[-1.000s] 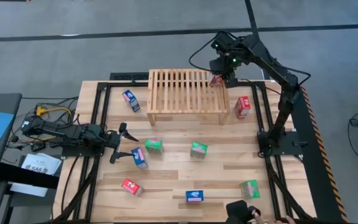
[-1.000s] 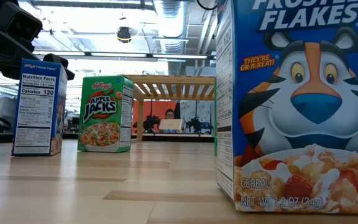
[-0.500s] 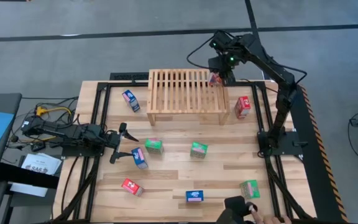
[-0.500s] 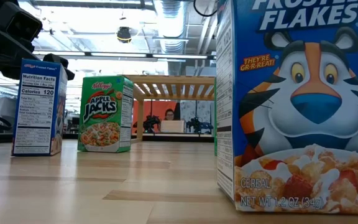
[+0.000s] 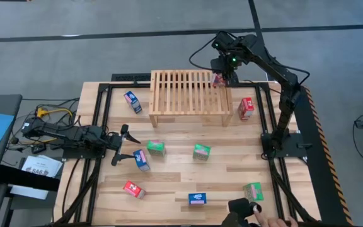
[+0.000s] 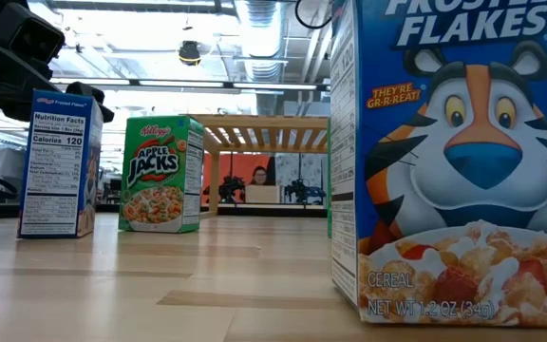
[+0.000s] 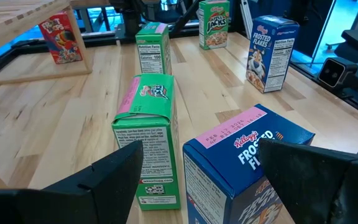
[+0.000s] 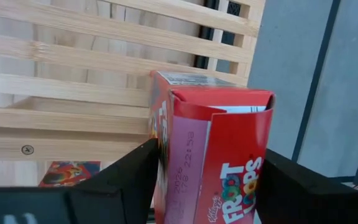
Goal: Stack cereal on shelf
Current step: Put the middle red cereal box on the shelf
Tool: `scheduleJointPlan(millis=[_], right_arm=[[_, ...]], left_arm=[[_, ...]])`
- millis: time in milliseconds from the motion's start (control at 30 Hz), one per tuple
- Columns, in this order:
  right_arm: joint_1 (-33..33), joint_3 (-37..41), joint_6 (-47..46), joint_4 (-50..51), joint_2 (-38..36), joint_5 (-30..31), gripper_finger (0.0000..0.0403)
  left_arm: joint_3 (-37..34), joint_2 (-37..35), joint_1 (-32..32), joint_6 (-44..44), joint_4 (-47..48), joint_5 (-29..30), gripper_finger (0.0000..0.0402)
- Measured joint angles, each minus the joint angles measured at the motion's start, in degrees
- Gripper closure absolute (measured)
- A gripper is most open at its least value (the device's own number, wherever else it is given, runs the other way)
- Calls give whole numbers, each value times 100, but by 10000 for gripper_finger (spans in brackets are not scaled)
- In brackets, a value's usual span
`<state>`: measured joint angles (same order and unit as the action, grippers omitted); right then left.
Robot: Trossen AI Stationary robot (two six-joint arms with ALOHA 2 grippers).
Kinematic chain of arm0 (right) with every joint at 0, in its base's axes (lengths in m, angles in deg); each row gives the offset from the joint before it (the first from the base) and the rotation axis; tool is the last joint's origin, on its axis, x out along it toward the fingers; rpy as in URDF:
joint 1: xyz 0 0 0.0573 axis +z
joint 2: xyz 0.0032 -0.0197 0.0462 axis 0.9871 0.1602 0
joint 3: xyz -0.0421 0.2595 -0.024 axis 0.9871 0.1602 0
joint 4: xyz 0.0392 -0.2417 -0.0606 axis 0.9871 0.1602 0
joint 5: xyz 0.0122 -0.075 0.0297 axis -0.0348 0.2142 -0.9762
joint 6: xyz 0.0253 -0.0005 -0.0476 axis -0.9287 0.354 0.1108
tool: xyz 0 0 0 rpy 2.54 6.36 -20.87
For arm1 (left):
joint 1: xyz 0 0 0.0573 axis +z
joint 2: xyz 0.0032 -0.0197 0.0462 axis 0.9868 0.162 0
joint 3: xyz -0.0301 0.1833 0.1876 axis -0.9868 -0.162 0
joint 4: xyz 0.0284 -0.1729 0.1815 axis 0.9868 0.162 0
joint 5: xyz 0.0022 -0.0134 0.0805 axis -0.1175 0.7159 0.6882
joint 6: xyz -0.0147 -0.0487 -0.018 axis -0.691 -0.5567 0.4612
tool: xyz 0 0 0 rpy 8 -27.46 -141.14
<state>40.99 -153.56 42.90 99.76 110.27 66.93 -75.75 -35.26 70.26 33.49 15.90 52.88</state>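
Red cereal box (image 8: 213, 155) released between open right gripper (image 8: 205, 177) jaws, on shelf (image 8: 73, 81) corner

Robotics lab: open ceiling ducts (image 6: 259, 24), workstations.

Bright, even overhead light; sharp.

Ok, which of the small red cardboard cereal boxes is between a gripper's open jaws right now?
The red box on the wooden slatted rack's far right corner, let go by the right gripper; the others sit on the table.
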Motion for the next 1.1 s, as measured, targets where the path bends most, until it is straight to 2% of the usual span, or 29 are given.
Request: scheduleJointPlan(millis=[333,733,1100], right_arm=[[0,0,-163,-46,-4,-2,148],[0,-7,-180,-138,-11,81,71],[0,-11,-173,-320,-298,153,71]], left_arm=[[0,0,-1,0,-2,0,95],[0,1,-1,0,-2,0,95],[0,1,0,0,-2,0,95]])
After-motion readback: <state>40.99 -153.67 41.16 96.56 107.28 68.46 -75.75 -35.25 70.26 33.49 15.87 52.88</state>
